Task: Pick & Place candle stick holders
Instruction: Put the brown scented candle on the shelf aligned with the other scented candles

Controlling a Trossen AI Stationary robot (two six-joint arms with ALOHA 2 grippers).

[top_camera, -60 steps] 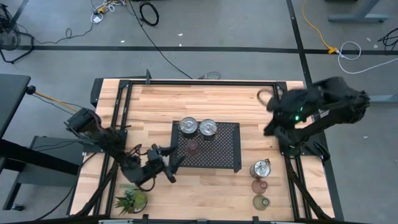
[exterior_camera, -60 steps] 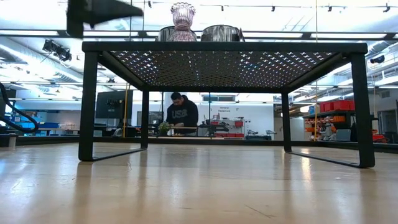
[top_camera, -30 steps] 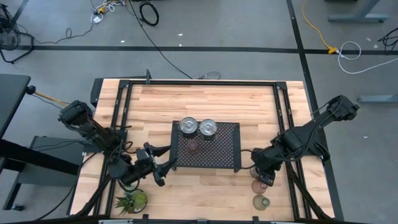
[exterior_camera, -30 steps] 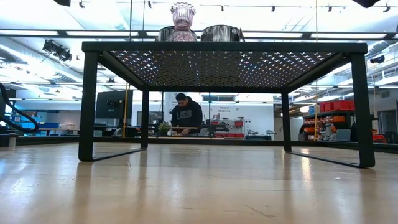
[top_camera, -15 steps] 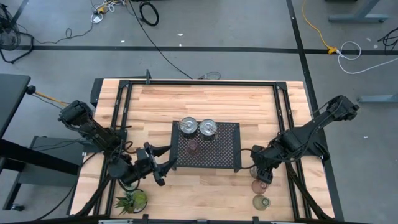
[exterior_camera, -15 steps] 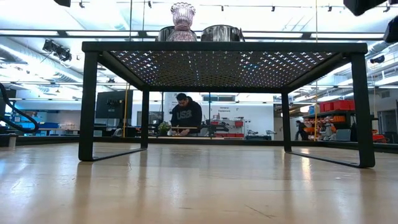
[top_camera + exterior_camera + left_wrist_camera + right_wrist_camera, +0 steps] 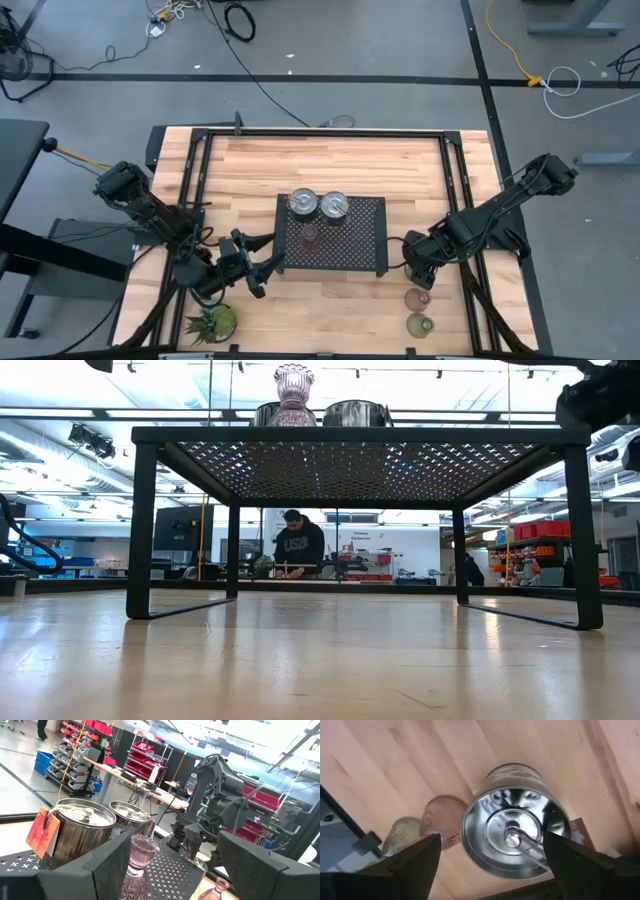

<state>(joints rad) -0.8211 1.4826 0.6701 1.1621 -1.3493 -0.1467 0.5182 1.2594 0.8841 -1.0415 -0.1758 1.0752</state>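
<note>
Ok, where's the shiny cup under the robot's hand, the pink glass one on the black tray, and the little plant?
Shiny silver cup (image 7: pixel 512 837), right wrist view: its lid.
Pink glass cup (image 7: pixel 294 382), low view: its ribbed bowl.
Little plant (image 7: pixel 212 322), high view: its leaves.

Your tray (image 7: pixel 362 250): black, perforated mesh, cross-shaped holes in the left wrist view. Two shiny silver holders (image 7: pixel 318 205) on it, one with an orange tag (image 7: pixel 42 831). Beside them a pinkish ribbed glass holder (image 7: pixel 309 235). Table (image 7: pixel 340 165): pale wood, plank-striped. A third silver holder (image 7: pixel 516 821), mirror-bright on top. Near it one pinkish-brown glass (image 7: pixel 417 298), one greenish glass (image 7: pixel 418 324). Potted plant (image 7: pixel 212 322): green.
</note>
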